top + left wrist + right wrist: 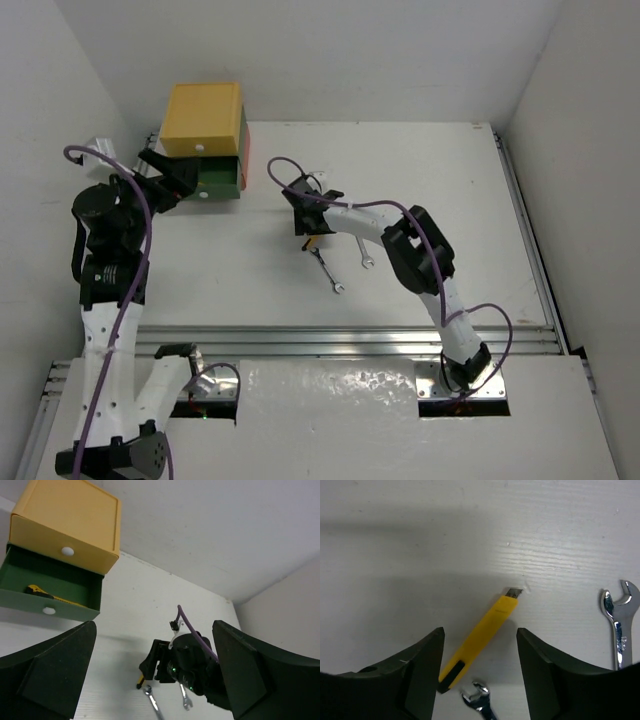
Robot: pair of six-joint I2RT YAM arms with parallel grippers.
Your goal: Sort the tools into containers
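The stacked drawers stand at the back left: the yellow drawer [204,117] on top and the dark green drawer [218,179] pulled open under it, with a sliver of red-orange [245,150] on the right side. In the left wrist view the green drawer [60,611] holds a yellow-black utility knife [41,593]. My left gripper [172,177] is open and empty in front of that drawer. My right gripper [480,675] is closing, low over a second yellow utility knife [481,641], with one finger on each side of it. Two silver wrenches [328,271] [365,256] lie beside it.
White walls close in the table at the back and both sides. A metal rail [350,340] runs across the near edge. My right arm [420,250] reaches in from the near right. No screwdrivers show.
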